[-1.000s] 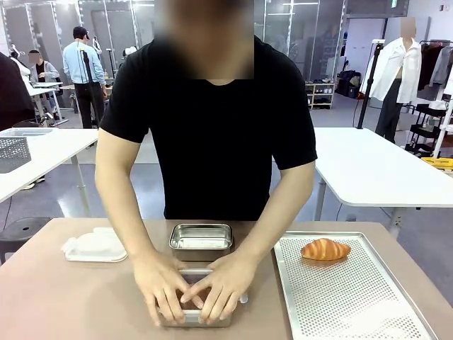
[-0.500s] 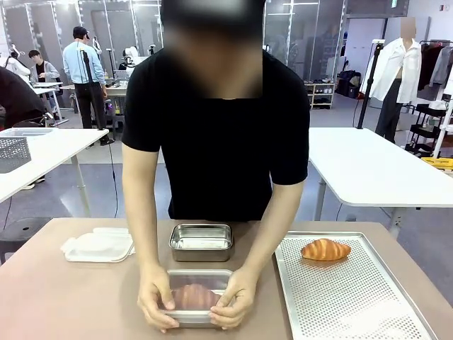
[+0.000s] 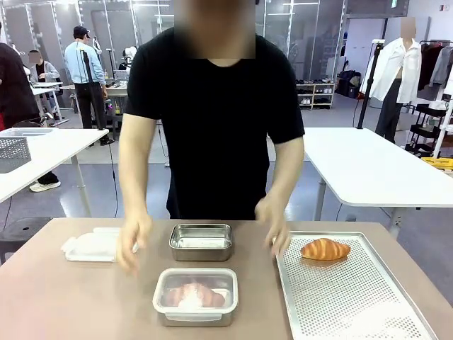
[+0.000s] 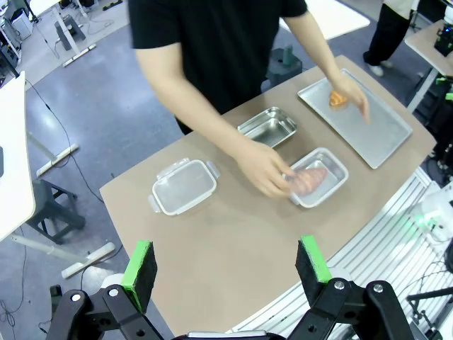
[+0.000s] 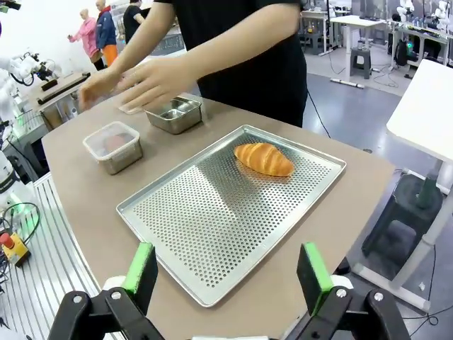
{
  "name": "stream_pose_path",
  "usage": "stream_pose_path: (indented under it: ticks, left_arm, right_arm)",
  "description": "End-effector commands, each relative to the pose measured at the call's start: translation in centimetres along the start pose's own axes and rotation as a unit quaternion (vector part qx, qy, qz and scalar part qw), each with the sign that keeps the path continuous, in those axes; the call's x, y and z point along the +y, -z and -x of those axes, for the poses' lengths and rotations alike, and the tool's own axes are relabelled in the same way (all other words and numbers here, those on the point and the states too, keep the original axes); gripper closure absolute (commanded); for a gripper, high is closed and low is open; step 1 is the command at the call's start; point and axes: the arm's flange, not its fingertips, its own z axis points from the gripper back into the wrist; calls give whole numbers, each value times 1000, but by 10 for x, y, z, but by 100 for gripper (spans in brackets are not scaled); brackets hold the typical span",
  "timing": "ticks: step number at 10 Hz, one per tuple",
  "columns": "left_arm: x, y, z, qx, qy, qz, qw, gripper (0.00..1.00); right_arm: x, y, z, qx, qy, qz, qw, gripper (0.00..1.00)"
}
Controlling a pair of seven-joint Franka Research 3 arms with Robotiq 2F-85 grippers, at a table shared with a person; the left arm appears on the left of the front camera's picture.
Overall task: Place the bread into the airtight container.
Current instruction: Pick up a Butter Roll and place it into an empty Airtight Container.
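1. Bread location. The lidded container (image 3: 195, 296) sits at lower centre of the front view. The enclosed bread (image 3: 195, 294) shows through its clear cover, so this unit appears complete. A croissant (image 3: 325, 248) lies at the upper part of the perforated tray (image 3: 354, 304), right of frame.

2. Open stock. The open steel container (image 3: 202, 241) stands at centre, just behind the lidded one. Its spare lid (image 3: 95, 246) lies at left, within reach for the next load.

3. Person. One hand (image 3: 134, 241) and the other hand (image 3: 272, 230) hang blurred above the table (image 3: 64, 304), clear of both containers.

4. Grippers. The left gripper (image 4: 226, 265) and the right gripper (image 5: 226, 276) stand with fingers wide apart, holding nothing, high above the table.
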Motion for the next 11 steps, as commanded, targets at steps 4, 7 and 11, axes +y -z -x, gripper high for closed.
stream_pose_path:
  ticks: [4,7,11]
  left_arm:
    - [-1,-1,-3,-2,3,6,1000,0]
    - [-1,-1,-3,-2,3,6,1000,0]
    - [-1,-1,-3,-2,3,6,1000,0]
  right_arm:
    - [0,0,0,0,0,0,1000,0]
    - [13,6,-53,57,-118,1,991,0]
    - [31,71,-160,231,-298,-60,924,0]
